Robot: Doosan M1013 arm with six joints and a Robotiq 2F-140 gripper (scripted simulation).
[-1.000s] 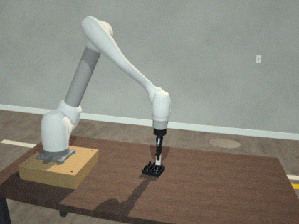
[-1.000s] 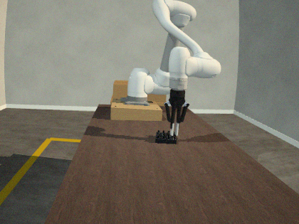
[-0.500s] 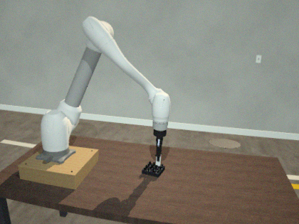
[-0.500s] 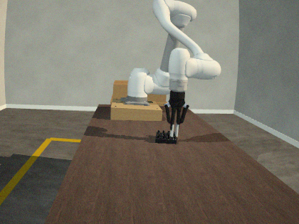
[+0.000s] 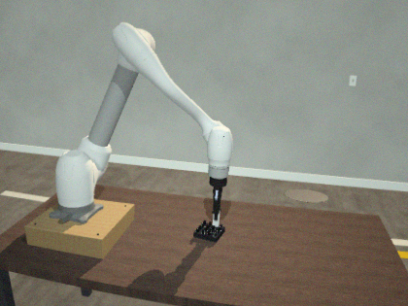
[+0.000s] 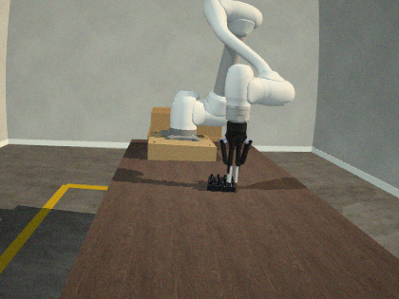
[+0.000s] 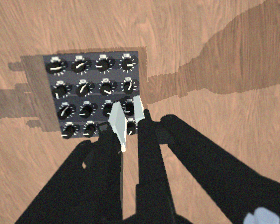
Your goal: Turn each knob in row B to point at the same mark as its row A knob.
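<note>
The black knob box (image 5: 205, 237) (image 6: 221, 189) (image 7: 71, 77) stands on the table. In the wrist view its printed names lie above the knobs, so row A is lowest and knob 1 is at the right. My gripper (image 5: 216, 223) (image 6: 233, 180) (image 7: 129, 109) points down, fingers narrowly apart, tips on either side of B1 (image 7: 129, 107). I see no firm grip on it. The left finger partly covers B2 (image 7: 107, 110) and hides A2. B3 (image 7: 86, 110), B4 (image 7: 65, 110), A3 (image 7: 90, 129) and A4 (image 7: 70, 130) show. A1 (image 7: 131, 128) is partly covered; its line is unclear.
Rows C and D lie above row B in the wrist view, with C1 (image 7: 129, 86) directly above B1. The brown table (image 5: 301, 252) (image 6: 214, 246) carries the arm's wooden base block (image 5: 63, 242) (image 6: 182, 150). The arm's shadow falls across the table.
</note>
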